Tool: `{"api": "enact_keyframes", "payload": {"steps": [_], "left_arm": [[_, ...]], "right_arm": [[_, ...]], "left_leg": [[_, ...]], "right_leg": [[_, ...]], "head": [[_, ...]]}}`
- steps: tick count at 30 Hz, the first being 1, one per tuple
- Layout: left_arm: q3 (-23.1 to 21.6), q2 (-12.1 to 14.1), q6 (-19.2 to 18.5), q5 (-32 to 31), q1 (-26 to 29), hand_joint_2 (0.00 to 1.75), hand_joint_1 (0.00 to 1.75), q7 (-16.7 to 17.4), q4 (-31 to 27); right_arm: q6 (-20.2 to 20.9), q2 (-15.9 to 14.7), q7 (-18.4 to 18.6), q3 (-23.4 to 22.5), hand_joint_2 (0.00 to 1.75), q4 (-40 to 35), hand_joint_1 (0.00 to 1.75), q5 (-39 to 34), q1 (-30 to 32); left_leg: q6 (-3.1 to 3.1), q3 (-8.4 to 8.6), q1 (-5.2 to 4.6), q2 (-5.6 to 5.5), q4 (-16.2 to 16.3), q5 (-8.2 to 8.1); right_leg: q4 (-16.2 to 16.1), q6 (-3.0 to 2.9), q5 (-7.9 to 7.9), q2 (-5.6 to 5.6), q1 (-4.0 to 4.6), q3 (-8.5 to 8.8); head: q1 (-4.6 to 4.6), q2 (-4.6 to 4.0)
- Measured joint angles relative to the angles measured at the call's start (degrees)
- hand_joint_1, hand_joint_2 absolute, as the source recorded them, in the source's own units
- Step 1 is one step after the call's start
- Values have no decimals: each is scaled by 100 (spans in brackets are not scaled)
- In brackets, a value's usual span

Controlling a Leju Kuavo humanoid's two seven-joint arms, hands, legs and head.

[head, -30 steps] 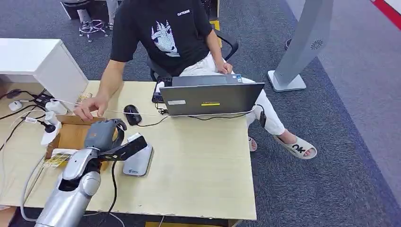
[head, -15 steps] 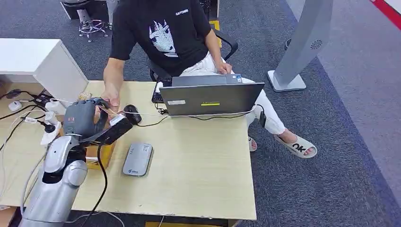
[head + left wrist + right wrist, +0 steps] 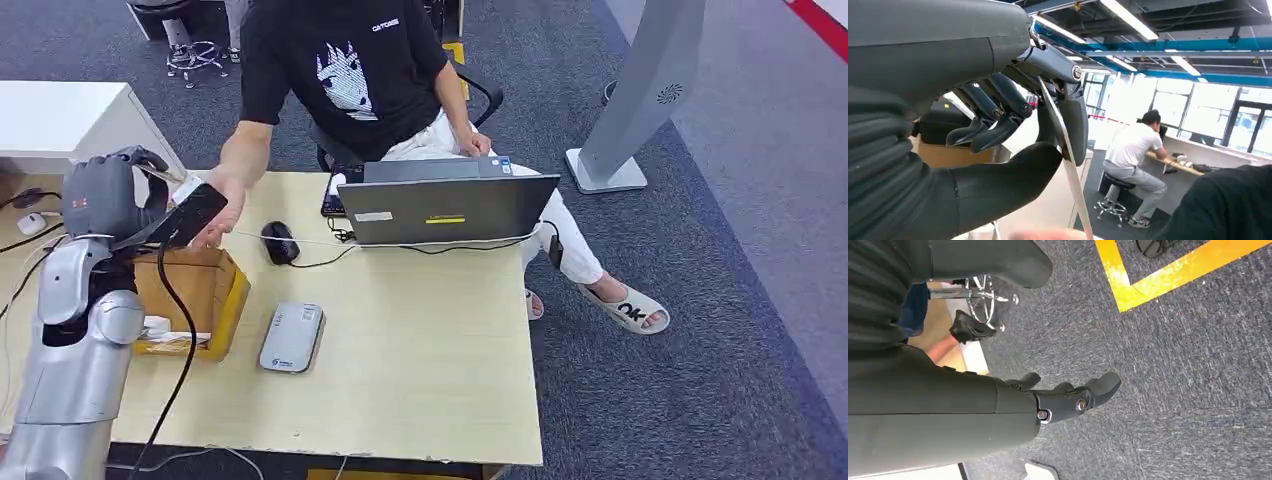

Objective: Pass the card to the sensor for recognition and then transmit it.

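My left hand (image 3: 100, 195) is raised over the table's far left corner and pinches a thin card (image 3: 168, 175) between thumb and fingers. In the left wrist view the card (image 3: 1064, 150) shows edge-on, clamped in that hand (image 3: 998, 115). A seated person's hand (image 3: 215, 225) reaches in just beside the card. The grey flat sensor (image 3: 292, 338) lies on the table (image 3: 420, 340), well below and to the right of my hand. My right hand (image 3: 1063, 400) hangs over grey carpet, fingers apart and holding nothing.
An open cardboard box (image 3: 200, 290) stands under my left arm. A laptop (image 3: 445, 205), a black mouse (image 3: 280, 242) and cables sit along the far edge. A white cabinet (image 3: 80, 125) is at the far left, a grey kiosk stand (image 3: 640, 100) on the right.
My left hand has risen from above the sensor and swung far and left with the card. The person's hand has followed toward it.
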Motion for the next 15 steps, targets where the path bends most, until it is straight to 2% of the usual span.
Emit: {"api": "enact_keyframes", "payload": {"steps": [6,11,15], "left_arm": [[48,-22,44,183,34,175,0,-129,7],[68,-133,142,708,354,175,0,-481,-79],[74,-194,144,881,582,175,0,-579,-201]], "right_arm": [[2,0,0,-4,175,0,0,52,-1],[4,0,-2,-72,175,0,0,133,0],[7,0,-4,-133,175,0,0,173,0]], "left_leg": [[0,-1,0,0,0,0],[-1,-1,0,1,0,-1],[-1,-2,0,0,0,-1]], "right_leg": [[0,0,0,0,0,0],[0,0,0,2,0,-1],[0,0,-1,0,0,-2]], "head": [[0,0],[0,0],[0,0]]}}
